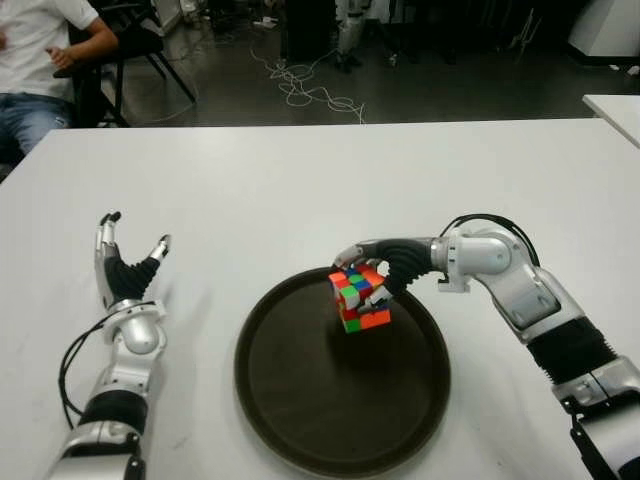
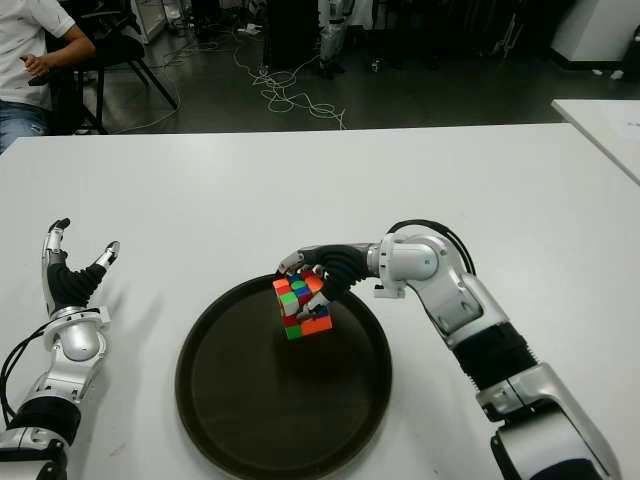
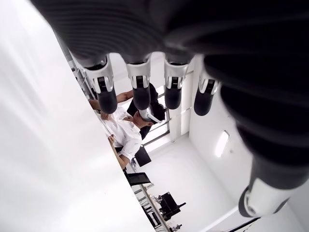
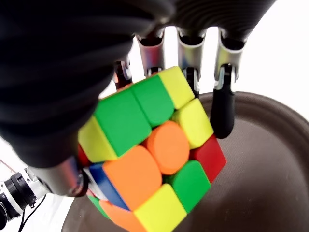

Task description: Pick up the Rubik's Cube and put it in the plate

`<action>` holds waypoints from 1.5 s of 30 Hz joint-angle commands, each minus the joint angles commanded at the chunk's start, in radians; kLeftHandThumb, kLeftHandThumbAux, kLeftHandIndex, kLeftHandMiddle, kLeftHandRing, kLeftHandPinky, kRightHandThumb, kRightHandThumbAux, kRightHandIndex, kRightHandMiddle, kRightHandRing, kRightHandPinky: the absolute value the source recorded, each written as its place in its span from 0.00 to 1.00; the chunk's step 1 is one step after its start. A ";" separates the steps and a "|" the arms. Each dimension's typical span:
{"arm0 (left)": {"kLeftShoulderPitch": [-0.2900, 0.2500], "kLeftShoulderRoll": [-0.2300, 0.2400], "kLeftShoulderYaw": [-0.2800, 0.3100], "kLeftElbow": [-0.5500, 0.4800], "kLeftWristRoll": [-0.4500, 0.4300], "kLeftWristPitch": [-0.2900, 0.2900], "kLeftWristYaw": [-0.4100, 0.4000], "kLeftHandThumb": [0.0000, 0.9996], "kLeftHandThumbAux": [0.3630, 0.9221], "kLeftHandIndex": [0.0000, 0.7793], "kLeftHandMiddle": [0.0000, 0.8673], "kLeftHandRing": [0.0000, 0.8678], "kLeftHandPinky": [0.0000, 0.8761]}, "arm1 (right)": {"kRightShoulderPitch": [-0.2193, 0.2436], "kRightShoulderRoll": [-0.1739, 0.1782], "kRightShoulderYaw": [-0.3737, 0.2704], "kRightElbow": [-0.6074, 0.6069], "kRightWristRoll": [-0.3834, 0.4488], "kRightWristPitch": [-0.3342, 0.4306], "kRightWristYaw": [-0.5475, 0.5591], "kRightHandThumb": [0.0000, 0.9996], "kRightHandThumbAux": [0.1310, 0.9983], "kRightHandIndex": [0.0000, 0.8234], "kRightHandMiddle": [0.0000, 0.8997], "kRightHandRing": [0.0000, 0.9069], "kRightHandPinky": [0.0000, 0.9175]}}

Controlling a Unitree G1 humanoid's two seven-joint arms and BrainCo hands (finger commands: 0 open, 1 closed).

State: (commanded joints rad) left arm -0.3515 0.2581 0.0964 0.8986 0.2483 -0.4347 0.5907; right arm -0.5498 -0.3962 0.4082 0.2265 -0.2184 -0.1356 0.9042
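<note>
The Rubik's Cube (image 1: pixel 360 297), a mix of red, green, orange, blue and yellow tiles, is tilted and held above the far part of the dark round plate (image 1: pixel 300 400). My right hand (image 1: pixel 372 274) reaches in from the right and is shut on the cube, fingers over its top and sides. In the right wrist view the cube (image 4: pixel 154 150) fills the palm, with the plate's rim (image 4: pixel 270 104) behind the fingertips (image 4: pixel 222 118). My left hand (image 1: pixel 128 262) stands idle at the left of the table, well left of the plate, fingers spread upward.
The white table (image 1: pixel 300 180) stretches wide behind the plate. A seated person (image 1: pixel 40 60) is at the far left beyond the table edge. Cables (image 1: pixel 310 90) lie on the dark floor behind. Another white table corner (image 1: pixel 615 105) shows at the far right.
</note>
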 joint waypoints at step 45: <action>0.003 -0.006 -0.002 -0.012 0.003 0.000 0.008 0.00 0.55 0.03 0.04 0.01 0.01 | 0.075 0.052 -0.042 -0.033 -0.013 -0.020 -0.215 0.68 0.70 0.53 0.83 0.83 0.81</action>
State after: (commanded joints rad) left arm -0.3489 0.2518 0.0941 0.8862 0.2512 -0.4350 0.5986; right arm -0.4747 -0.3441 0.3666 0.1931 -0.2310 -0.1551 0.6888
